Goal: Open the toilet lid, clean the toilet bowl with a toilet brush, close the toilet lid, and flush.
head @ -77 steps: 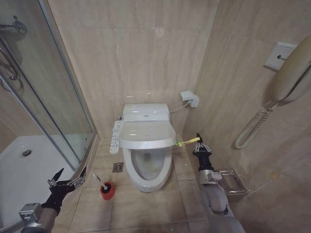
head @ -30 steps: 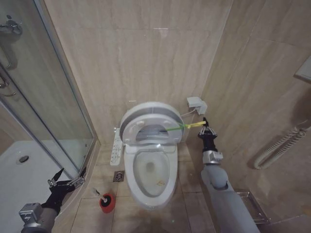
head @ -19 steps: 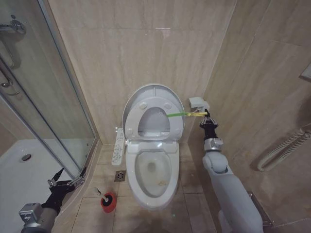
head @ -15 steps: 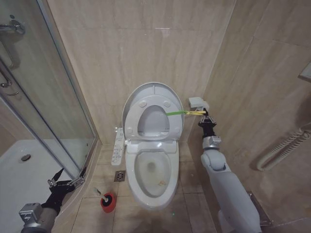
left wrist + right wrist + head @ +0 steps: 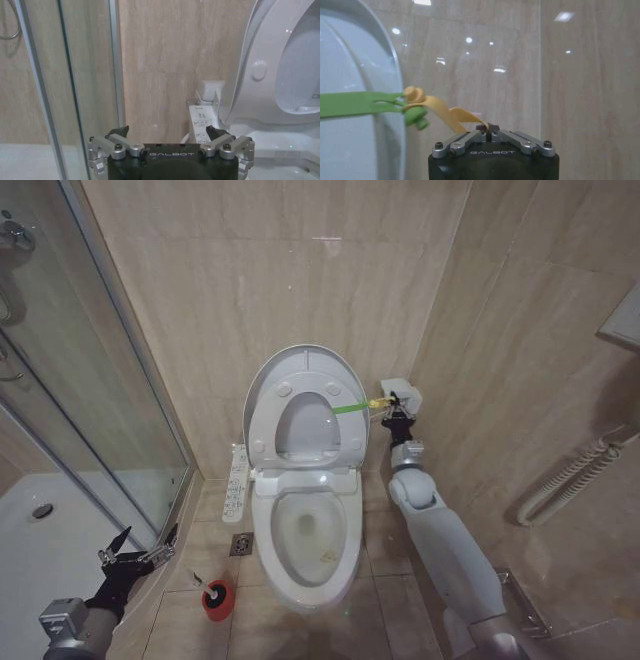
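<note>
toilet lid (image 5: 300, 395) up; right pincer (image 5: 393, 412) pinching strap (image 5: 350, 408) (left pincer (image 5: 135, 552) spread, idle). next: release, fetch toilet brush (image 5: 214, 597).

Toilet brush (image 5: 214, 589) handle too small; shower tray (image 5: 40, 525) edge-cropped.

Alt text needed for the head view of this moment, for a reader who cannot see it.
The right gripper holds the yellow-green strap of the toilet lid, which stands raised against the tiled wall above the toilet bowl. The left gripper hangs open low by the glass shower door, near the toilet brush in its red holder on the floor.
</note>
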Controlling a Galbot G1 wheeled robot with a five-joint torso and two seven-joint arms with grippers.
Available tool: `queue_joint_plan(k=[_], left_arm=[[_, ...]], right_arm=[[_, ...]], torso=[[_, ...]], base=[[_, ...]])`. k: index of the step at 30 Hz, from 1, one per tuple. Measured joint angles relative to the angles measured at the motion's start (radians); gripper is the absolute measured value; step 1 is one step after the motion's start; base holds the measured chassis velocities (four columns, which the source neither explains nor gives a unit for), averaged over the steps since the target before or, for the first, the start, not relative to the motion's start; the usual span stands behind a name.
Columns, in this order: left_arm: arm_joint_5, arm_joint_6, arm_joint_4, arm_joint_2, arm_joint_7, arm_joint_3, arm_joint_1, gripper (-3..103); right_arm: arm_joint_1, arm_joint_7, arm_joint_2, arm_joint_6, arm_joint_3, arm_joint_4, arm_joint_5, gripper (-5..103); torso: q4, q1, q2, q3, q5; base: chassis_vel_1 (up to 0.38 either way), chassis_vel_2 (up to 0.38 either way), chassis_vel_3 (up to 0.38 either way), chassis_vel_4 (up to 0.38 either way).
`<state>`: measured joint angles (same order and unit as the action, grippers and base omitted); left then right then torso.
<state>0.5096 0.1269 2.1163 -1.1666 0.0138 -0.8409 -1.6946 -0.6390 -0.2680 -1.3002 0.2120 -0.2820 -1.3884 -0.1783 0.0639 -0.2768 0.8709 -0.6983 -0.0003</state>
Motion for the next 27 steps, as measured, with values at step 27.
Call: queue_joint_plan(k=[27], left_arm=[[0.0,0.0,0.0,0.0,0.0,0.0,0.0,100]], right_arm=[[0.132,0.026,0.006,0.035,0.02,0.167,0.023,1]], torso=[[-0.0005,0.0,0.0,0.0,0.0001]], base=[[0.0,0.0,0.0,0.0]])
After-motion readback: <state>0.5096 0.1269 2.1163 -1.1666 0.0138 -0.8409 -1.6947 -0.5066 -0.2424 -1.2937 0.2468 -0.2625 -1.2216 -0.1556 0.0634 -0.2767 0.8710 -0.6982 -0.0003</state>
